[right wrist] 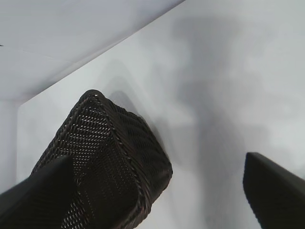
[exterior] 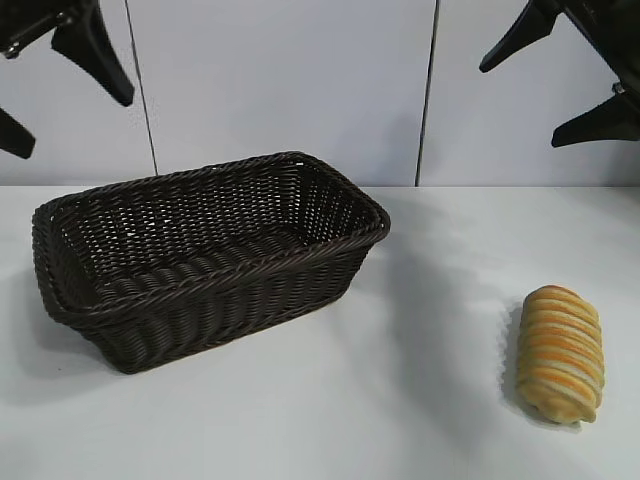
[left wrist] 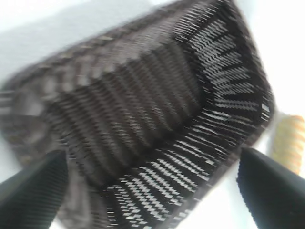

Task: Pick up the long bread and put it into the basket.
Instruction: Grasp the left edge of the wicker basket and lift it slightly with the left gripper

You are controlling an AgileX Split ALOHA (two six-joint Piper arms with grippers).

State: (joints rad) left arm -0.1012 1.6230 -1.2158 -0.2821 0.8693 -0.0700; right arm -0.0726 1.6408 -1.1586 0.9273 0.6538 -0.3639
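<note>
The long bread (exterior: pixel 560 352), golden-yellow with orange-brown crosswise stripes, lies on the white table at the front right; its end also shows in the left wrist view as the long bread (left wrist: pixel 289 143). The dark brown wicker basket (exterior: pixel 330 185) stands left of centre and holds nothing that I can see. High at the upper left my left gripper (exterior: pixel 62 92) hangs open above the basket (left wrist: pixel 224 71). My right gripper (exterior: pixel 548 98) hangs open at the upper right, well above the bread. The right wrist view shows a basket corner (right wrist: pixel 138 157), not the bread.
Bare white table (exterior: pixel 430 400) lies between the basket and the bread and along the front. A pale wall with two vertical seams stands behind the table.
</note>
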